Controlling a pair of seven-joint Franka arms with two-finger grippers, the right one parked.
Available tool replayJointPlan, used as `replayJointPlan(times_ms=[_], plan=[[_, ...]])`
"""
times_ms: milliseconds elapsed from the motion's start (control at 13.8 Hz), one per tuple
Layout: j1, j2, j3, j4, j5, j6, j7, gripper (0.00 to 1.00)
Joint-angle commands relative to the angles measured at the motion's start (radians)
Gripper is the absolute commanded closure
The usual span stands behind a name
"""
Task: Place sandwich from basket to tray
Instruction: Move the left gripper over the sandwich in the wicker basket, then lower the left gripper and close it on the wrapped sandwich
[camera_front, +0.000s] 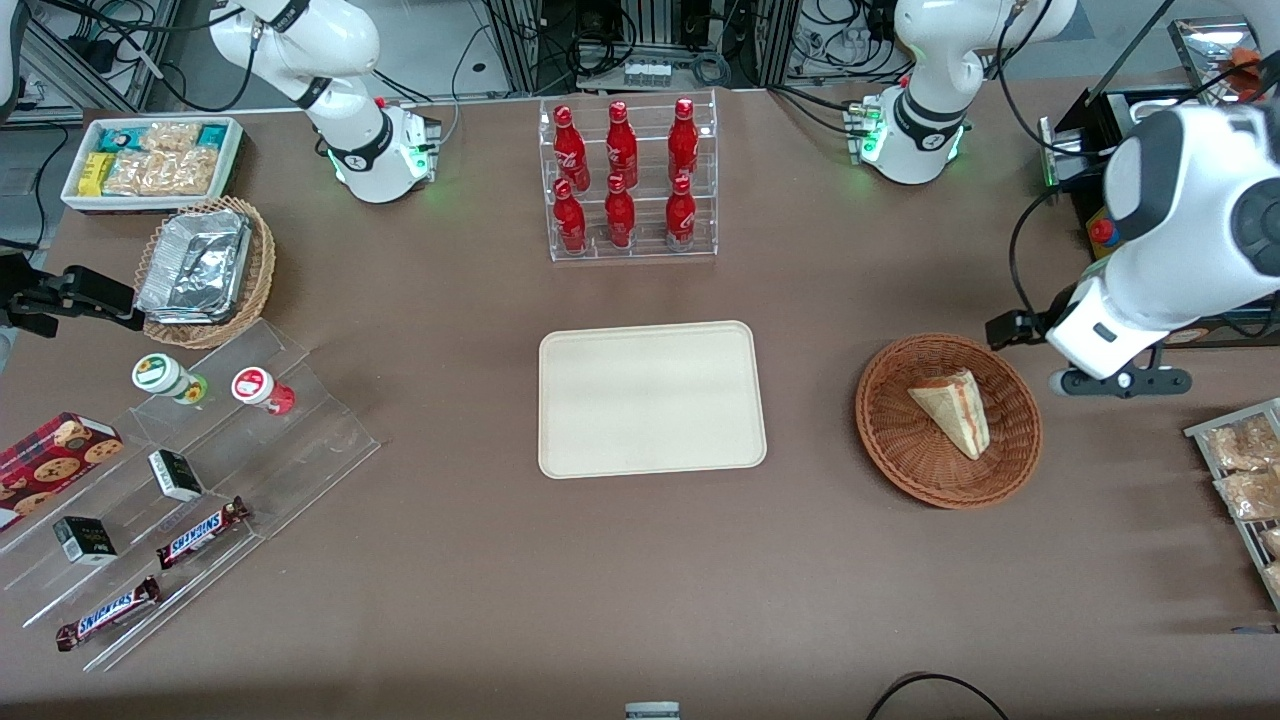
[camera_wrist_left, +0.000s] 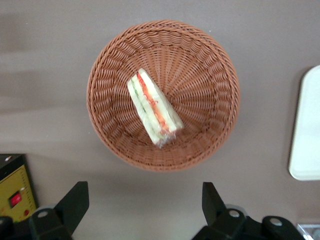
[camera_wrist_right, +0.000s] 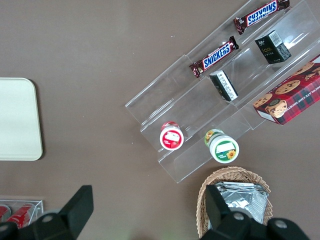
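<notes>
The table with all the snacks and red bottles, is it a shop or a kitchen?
Probably neither: it looks like a robot lab set up as a pretend snack shop. Cables and racks stand above the table, bottles fill a clear rack, and the open gripper hovers near the sandwich in its basket.

Triangular sandwich (camera_front: 952, 410) lying in round reddish-brown wicker basket (camera_front: 890, 440), bare cream tray (camera_front: 650, 398) well apart

Even overhead light, soft shadows, sharp focus; gripper (camera_wrist_left: 145, 205) fingers (camera_wrist_left: 75, 202) slightly blurred.

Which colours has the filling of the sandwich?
Red, white and green layers on the sandwich, clearest in the left wrist view; the gripper hangs open above.
</notes>
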Motion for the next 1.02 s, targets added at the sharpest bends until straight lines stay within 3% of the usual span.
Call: replayJointPlan(times_ms=[0,218,726,944], plan=[[0.017,-0.014,-0.006,-0.110,0.012,0.128,-0.043,0.00],[0.017,0.022,-0.008,-0.153,0.012,0.217,-0.106,0.00],[0.005,0.111,-0.009,-0.165,0.012,0.318,-0.580,0.00],[0.003,0.129,-0.011,-0.188,0.012,0.367,-0.622,0.00]])
